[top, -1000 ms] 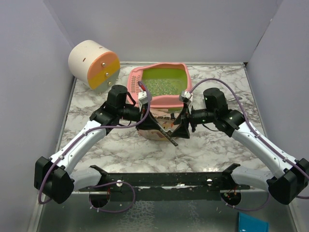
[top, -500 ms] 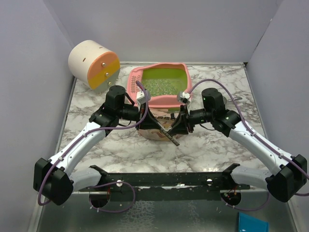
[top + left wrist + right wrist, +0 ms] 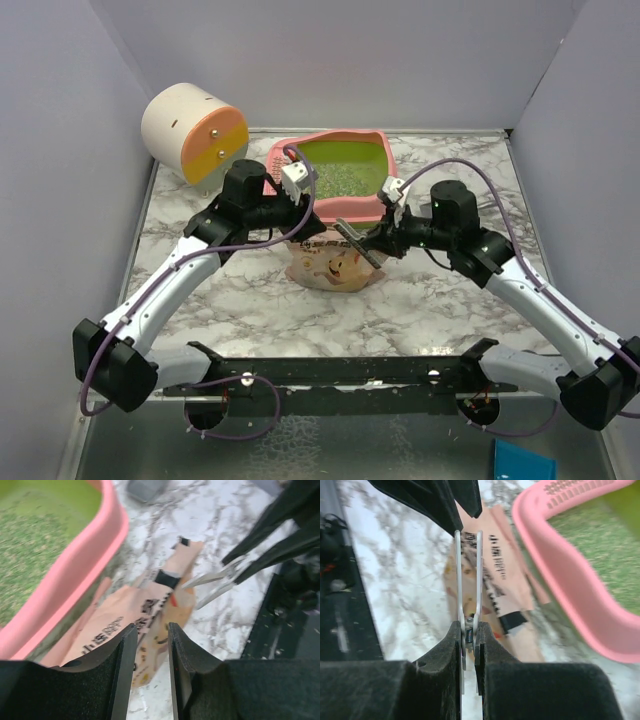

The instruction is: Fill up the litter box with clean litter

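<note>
**Pouch unheld, blades close in**

Found the litter box point(image 3: 345, 208) at far centre of the marble table point(image 3: 450, 300), with clean litter point(image 3: 345, 178) spread over part of its green basin. Noted a beige pouch point(image 3: 335, 265) standing upright just near of the box's near wall, touching or close to touching it; cannot tell whether sealed. Logged the left gripper point(image 3: 151, 632) hovering over the pouch, jaws narrowly apart, gripping nothing. Logged the right gripper point(image 3: 468, 630) pinched tight on a thin two-bladed metal tool point(image 3: 458, 580), blades pointing toward the pouch. Likely trouble from here:
- tool twisting or slipping in so slim a hold
- pouch sliding away with nothing pinning it
- granules spilling onto the table if tipped while open
- both wrists crowded over one spot, so risk of a knock
</note>
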### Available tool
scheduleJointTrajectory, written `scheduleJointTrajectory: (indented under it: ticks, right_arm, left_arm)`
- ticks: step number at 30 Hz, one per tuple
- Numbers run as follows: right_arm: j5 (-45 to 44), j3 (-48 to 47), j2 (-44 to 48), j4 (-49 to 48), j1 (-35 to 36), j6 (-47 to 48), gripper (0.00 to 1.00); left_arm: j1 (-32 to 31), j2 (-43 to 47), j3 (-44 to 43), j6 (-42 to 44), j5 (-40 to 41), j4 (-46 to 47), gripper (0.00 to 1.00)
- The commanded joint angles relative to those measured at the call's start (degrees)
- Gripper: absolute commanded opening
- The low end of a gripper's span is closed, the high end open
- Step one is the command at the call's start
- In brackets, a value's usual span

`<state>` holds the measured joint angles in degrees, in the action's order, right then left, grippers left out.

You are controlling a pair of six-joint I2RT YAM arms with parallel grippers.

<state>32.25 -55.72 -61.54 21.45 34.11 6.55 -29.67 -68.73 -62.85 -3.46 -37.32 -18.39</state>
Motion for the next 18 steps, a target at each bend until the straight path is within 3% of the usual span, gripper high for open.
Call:
scheduleJointTrajectory:
  ticks: [1, 6, 11, 18]
  right_arm:
    - [-10.0, -7.1, -3.1, 4.0, -0.2, 14.1, 0.01]
    - [-18.2, -13.5, -9.4, 10.4, -0.2, 22.2, 0.01]
    - [-20.5, -12.1, -7.8, 10.2, -0.2, 26.2, 0.01]
    - [-13.9, -11.8, -5.6, 14.4, -0.2, 27.3, 0.01]
  left_arm:
    - [-0.6, -3.5, -3.7, 6.2, 14.7, -7.0, 0.35]
    - [-3.9, -5.4, -3.1, 16.0, 14.2, -6.3, 0.35]
    - [-4.6, -0.9, 2.3, 21.5, 10.1, -3.3, 0.34]
    - [-4.7, 2.2, 7.6, 26.1, 12.0, 0.2, 0.33]
